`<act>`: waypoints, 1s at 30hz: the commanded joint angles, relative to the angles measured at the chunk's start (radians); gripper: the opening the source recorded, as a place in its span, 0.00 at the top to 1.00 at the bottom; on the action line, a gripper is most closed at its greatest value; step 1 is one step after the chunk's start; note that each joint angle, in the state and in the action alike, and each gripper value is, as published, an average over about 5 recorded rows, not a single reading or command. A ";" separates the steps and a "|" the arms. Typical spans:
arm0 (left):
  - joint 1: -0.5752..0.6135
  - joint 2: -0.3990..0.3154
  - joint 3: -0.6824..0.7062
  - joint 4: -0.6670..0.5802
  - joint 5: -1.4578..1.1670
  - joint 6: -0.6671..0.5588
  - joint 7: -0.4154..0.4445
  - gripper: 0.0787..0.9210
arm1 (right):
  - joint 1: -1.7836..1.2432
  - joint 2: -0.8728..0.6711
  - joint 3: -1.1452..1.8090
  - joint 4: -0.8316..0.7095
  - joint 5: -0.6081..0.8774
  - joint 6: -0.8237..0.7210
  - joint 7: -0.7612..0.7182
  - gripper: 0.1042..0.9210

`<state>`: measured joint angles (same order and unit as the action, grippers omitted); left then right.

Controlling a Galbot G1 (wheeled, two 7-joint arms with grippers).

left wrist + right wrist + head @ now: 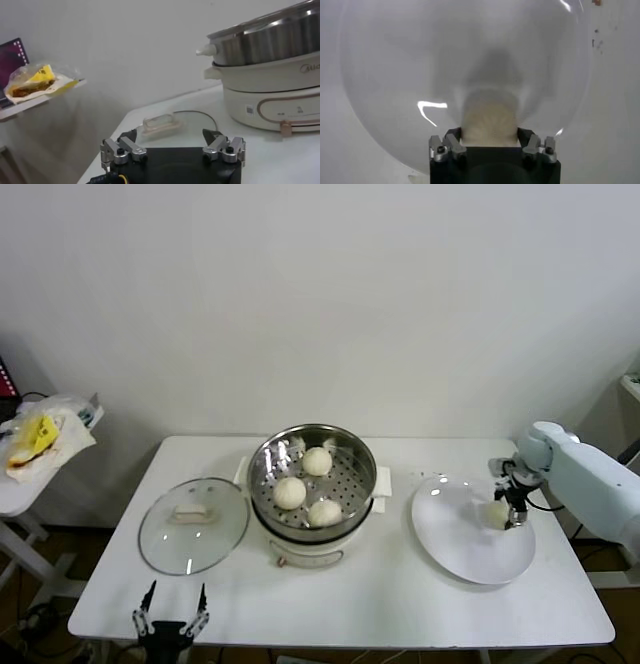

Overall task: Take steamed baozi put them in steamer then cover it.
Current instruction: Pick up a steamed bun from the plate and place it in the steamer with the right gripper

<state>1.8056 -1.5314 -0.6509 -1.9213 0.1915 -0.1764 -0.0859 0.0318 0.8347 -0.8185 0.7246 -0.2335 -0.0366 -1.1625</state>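
**Cream dough between my right fingers: last bun on the plate**

Cream-white and soft, the fourth baozi (pixel 489 120) sits between the fingers of my right gripper (pixel 508 512), which are just starting to close in on its sides. It rests on the white plate (pixel 455 549), on the edge farthest from the steamer (pixel 312 484). The other three baozi (pixel 290 492) already lie on the steamer's perforated tray. My left gripper (pixel 170 616) waits with its fingers spread wide at the front table edge, on the lid side of the steamer. The glass lid (pixel 193 524) lies flat just beside the steamer, opposite the plate.

As I judge it, the step in hand is securing this bun. To do it well I should squeeze only enough to hold the dough without denting it, lift straight up off the plate, clear the steamer's steel rim, and lower it into the empty part of the tray, apart from the other three.
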 commanded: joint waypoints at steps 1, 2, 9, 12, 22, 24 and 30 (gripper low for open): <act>0.002 -0.001 0.002 -0.002 0.002 -0.002 0.000 0.12 | 0.017 0.007 -0.019 -0.011 0.014 0.004 0.001 0.28; 0.003 -0.001 0.002 -0.003 0.002 -0.001 0.000 0.12 | 0.030 0.004 -0.036 -0.004 0.034 -0.003 0.004 0.29; -0.001 -0.004 0.028 -0.007 0.008 0.002 -0.001 0.12 | 0.297 0.013 -0.319 0.089 0.351 -0.110 0.031 0.30; -0.002 -0.009 0.043 -0.013 0.013 0.005 0.002 0.12 | 0.438 0.048 -0.461 0.111 0.509 -0.153 0.044 0.30; -0.014 0.000 0.126 -0.039 0.020 0.028 0.020 0.12 | 0.818 0.220 -0.792 0.250 0.977 -0.255 0.107 0.30; -0.003 0.009 0.138 -0.045 0.025 0.029 0.032 0.12 | 0.858 0.250 -0.829 0.301 1.058 -0.276 0.128 0.30; 0.034 0.025 0.164 -0.061 0.052 0.010 0.063 0.12 | 0.915 0.345 -0.895 0.381 1.193 -0.329 0.196 0.30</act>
<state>1.8086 -1.5217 -0.5390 -1.9662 0.2159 -0.1604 -0.0577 0.7084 1.0298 -1.4819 0.9566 0.5830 -0.2673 -1.0502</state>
